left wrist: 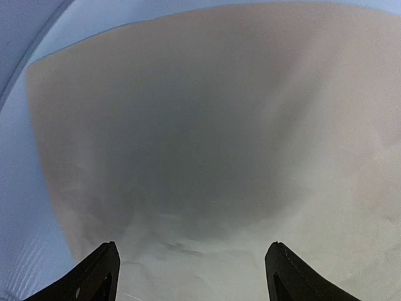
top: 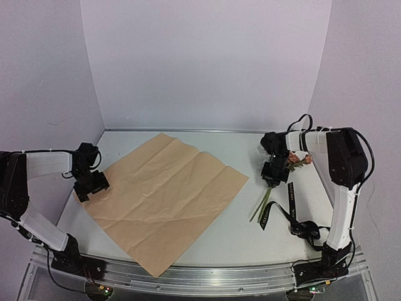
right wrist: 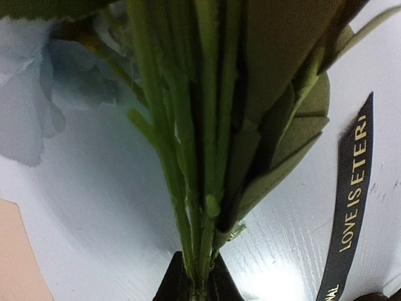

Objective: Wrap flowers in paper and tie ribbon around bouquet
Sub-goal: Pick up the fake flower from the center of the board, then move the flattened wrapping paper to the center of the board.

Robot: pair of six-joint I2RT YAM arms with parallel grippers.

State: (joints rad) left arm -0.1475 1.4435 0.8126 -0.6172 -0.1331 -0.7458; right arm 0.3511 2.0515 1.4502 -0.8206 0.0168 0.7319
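Observation:
The paper (top: 166,200) lies flat in the middle of the table, tan side up and creased. My left gripper (top: 91,186) hovers over its left corner with jaws wide apart; in the left wrist view the left gripper (left wrist: 194,248) has only the tan paper (left wrist: 207,125) beneath it. At the right, my right gripper (top: 272,175) is shut on the green stems of the flowers (top: 296,160). In the right wrist view the right gripper (right wrist: 199,276) pinches the flowers (right wrist: 188,125) at the base of the bunch. The black ribbon (top: 289,204) lies right of the stems, with pale lettering on the ribbon (right wrist: 354,194).
White walls close in the table at the back and both sides. The ribbon trails toward the right arm's base beside black cables (top: 310,231). A metal rail (top: 200,276) runs along the near edge. A corner of the paper (right wrist: 19,257) shows left of the stems.

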